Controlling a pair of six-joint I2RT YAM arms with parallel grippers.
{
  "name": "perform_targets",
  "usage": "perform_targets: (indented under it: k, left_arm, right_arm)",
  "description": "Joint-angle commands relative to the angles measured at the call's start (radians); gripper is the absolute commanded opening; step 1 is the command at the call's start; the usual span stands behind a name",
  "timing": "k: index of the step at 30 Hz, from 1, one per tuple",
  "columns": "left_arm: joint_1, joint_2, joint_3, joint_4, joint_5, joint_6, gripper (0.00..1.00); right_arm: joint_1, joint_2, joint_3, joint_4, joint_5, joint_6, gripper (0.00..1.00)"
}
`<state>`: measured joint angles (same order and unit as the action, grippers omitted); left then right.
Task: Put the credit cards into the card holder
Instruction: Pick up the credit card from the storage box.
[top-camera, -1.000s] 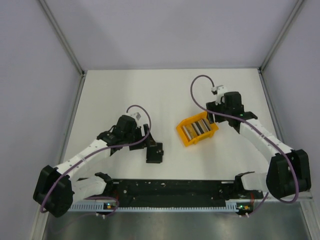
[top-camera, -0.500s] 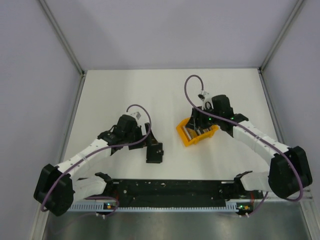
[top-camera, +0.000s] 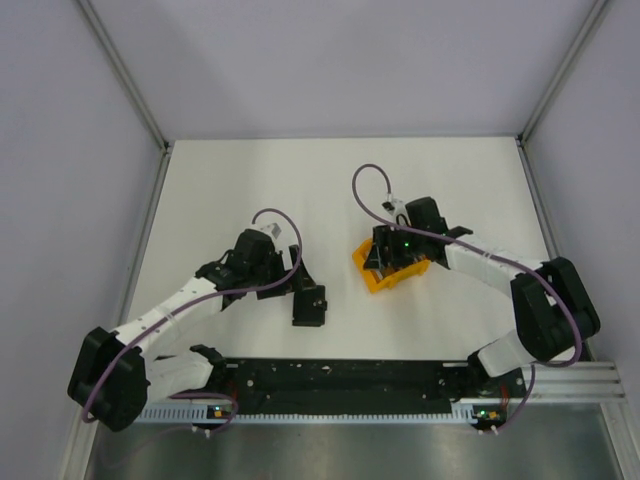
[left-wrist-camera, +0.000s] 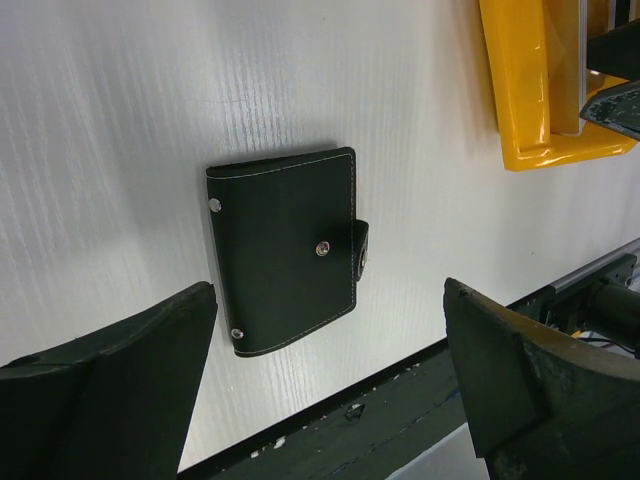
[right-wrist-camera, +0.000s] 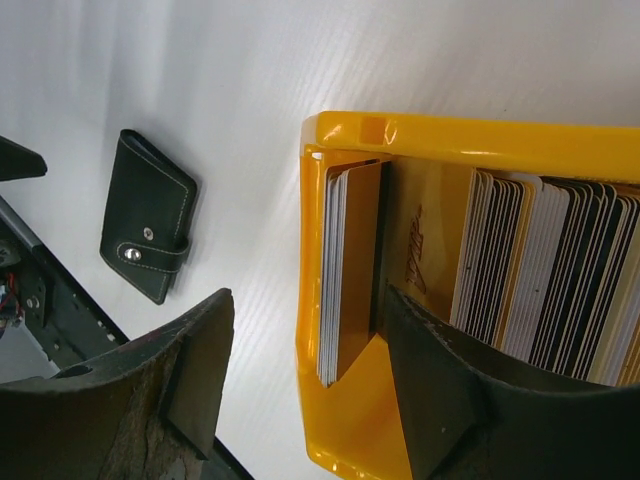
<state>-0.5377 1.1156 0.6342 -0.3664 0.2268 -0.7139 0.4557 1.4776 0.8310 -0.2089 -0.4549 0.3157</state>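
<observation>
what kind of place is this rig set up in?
Looks like a lab data-collection cell, not a home or shop: white table boxed in by plain walls and aluminium frame posts, with staged props: a yellow bin of credit cards and a card holder.

The left arm (top-camera: 170, 310) and right arm (top-camera: 480, 262) wear white shells between black joints. A purple cable (top-camera: 275, 214) loops from each wrist. Broad, matte black wedge-shaped fingers (left-wrist-camera: 520, 380); a green light (top-camera: 405, 242) on the right.
</observation>
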Motion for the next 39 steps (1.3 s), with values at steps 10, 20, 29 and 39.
perform_targets:
  k: [10,20,29,39]
  left_arm:
    - [-0.004,0.018,0.016,0.038,-0.003,-0.012,0.98]
    - [-0.004,0.021,0.012,0.038,0.002,-0.012,0.97]
    - [-0.004,0.023,0.01,0.041,0.003,-0.012,0.97]
    - [-0.004,0.026,0.007,0.046,0.005,-0.01,0.97]
  right_arm:
    - [0.02,0.064,0.036,0.052,-0.076,0.005,0.56]
    - [0.018,0.043,0.048,0.045,-0.108,0.008,0.42]
    - [0.02,0.039,0.056,0.031,-0.1,0.006,0.4]
    - [0.02,0.035,0.063,0.028,-0.097,0.01,0.34]
